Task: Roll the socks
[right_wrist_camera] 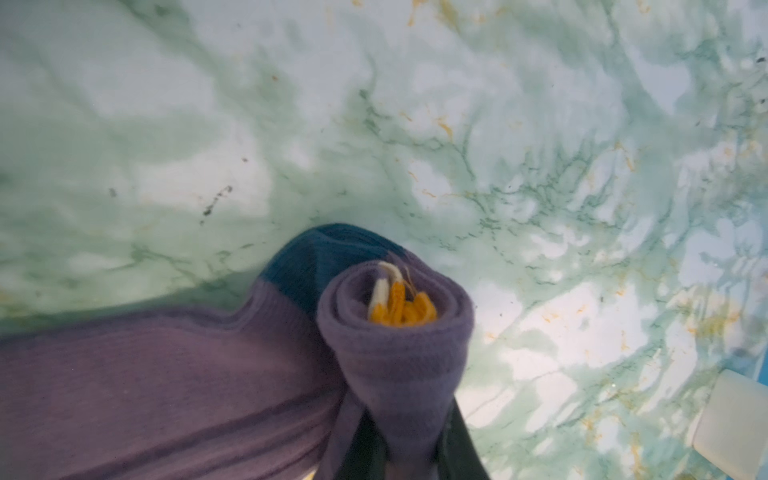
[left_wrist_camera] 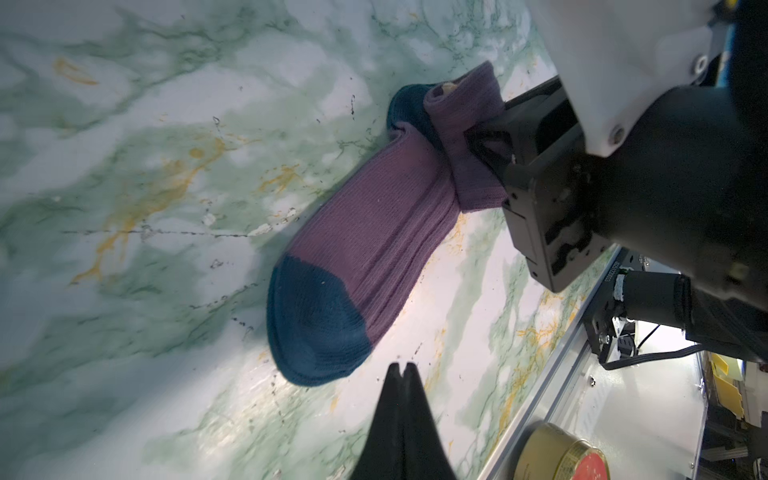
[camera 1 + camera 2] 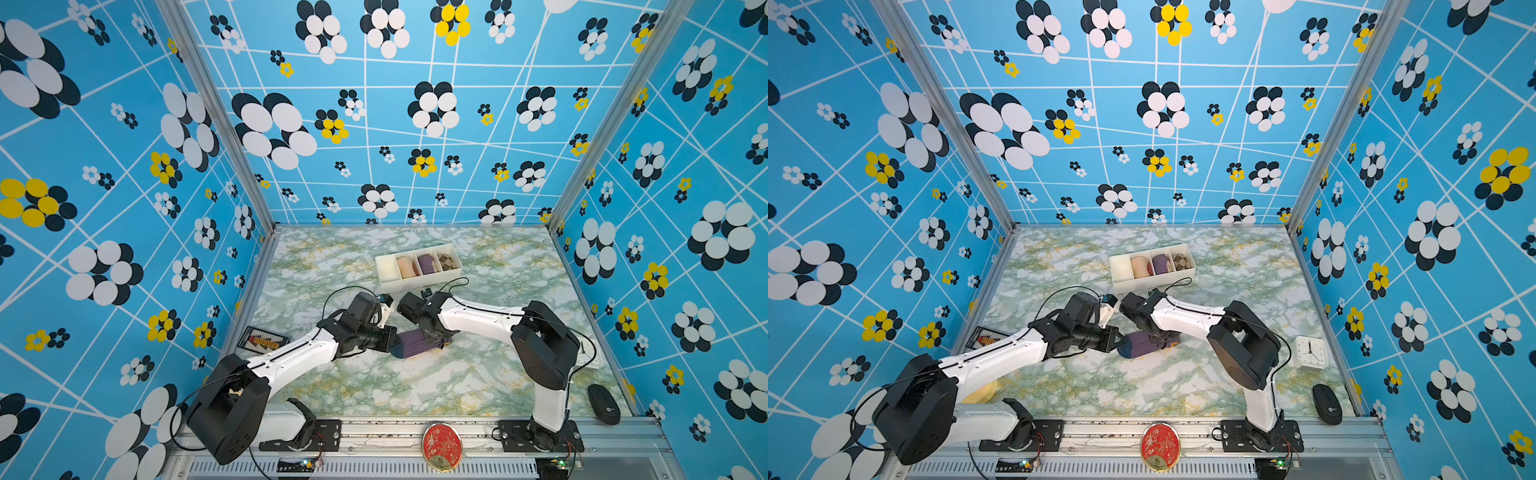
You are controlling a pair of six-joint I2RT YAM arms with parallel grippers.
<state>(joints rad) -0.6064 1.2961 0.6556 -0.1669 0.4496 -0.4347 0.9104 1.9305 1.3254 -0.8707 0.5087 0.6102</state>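
While the right gripper [image 2: 484, 151] pinches the rolled cuff end of the socks [image 2: 365, 232], which lie mid-frame on the marbled table [image 3: 457, 382] in both top views, the left gripper [image 2: 401, 370] hangs just beside the teal toe, its jaws pressed together on nothing; seen from above, the right wrist covers the socks' cuff end; toward upper centre a white divided tray [image 3: 417, 286] holds a peach roll [image 3: 406, 266], a purple roll [image 3: 428, 264] and a checked roll [image 3: 446, 262]; a card packet [image 3: 262, 340] lies at left; a clock [image 3: 1310, 352] and a black mouse [image 3: 603, 404] sit at right; a red tin [image 3: 441, 445] rests on the front rail.
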